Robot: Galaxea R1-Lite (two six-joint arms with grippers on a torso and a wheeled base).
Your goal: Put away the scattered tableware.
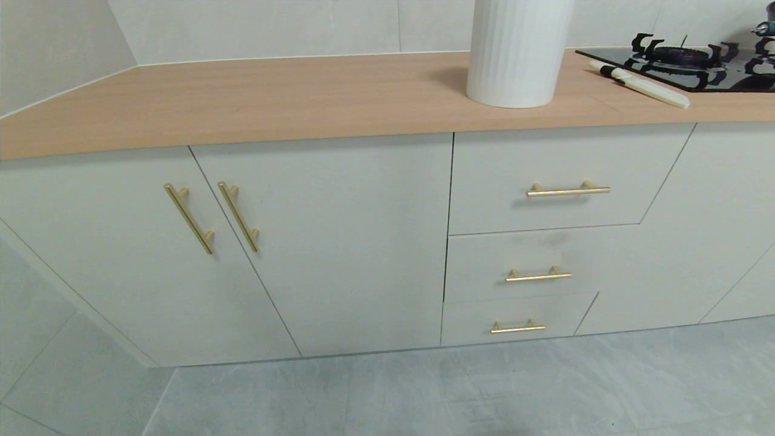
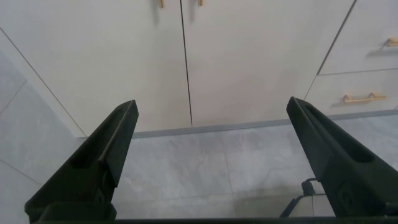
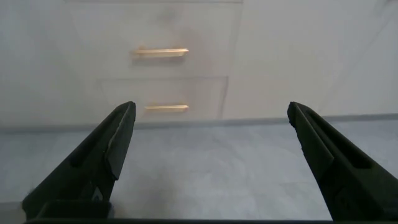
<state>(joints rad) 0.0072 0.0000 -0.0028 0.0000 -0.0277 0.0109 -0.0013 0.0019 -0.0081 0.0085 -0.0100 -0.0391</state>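
Note:
A cream-bladed knife (image 1: 642,85) with a black and cream handle lies on the wooden countertop (image 1: 272,97), partly over the edge of the black gas hob (image 1: 690,63). A tall white ribbed container (image 1: 517,51) stands on the counter to its left. My left gripper (image 2: 211,115) is open, low over the grey floor and facing the double cabinet doors (image 2: 186,56). My right gripper (image 3: 211,118) is open too, low and facing the lower drawers (image 3: 161,53), nothing between its fingers.
Below the counter are two cabinet doors with slanted gold handles (image 1: 212,218) and a stack of three drawers with gold bar handles (image 1: 568,191). Grey tiled floor (image 1: 460,393) lies in front of the cabinets. A grey wall runs behind the counter.

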